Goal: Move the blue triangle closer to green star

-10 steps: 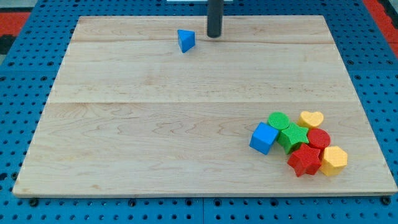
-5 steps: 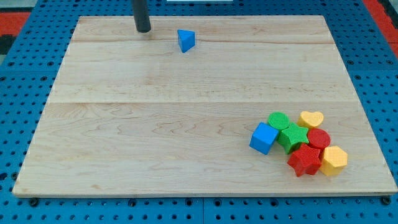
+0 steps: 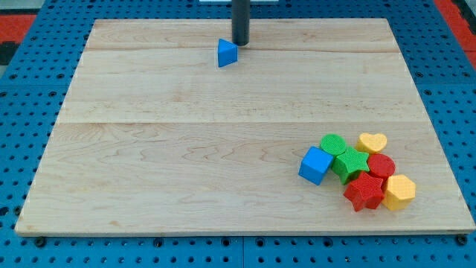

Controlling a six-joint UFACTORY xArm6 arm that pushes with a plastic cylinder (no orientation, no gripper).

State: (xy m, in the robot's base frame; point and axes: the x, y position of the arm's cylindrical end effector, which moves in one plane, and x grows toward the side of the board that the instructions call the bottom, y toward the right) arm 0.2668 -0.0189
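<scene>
The blue triangle (image 3: 227, 53) lies near the view's top, left of centre, on the wooden board (image 3: 186, 149). My tip (image 3: 240, 43) stands just to its upper right, very close to it or touching it. The green star (image 3: 349, 164) sits in a cluster of blocks at the view's lower right, far from the triangle.
Around the green star lie a blue cube (image 3: 315, 165), a green cylinder (image 3: 333, 144), a yellow heart (image 3: 372, 142), a red cylinder (image 3: 381, 166), a red star (image 3: 364, 192) and a yellow hexagon (image 3: 400, 191). A blue pegboard (image 3: 30, 97) surrounds the board.
My tip swung from the triangle's right to its far left, then back to its upper right. The blue triangle has shifted slightly right and down and turned a little.
</scene>
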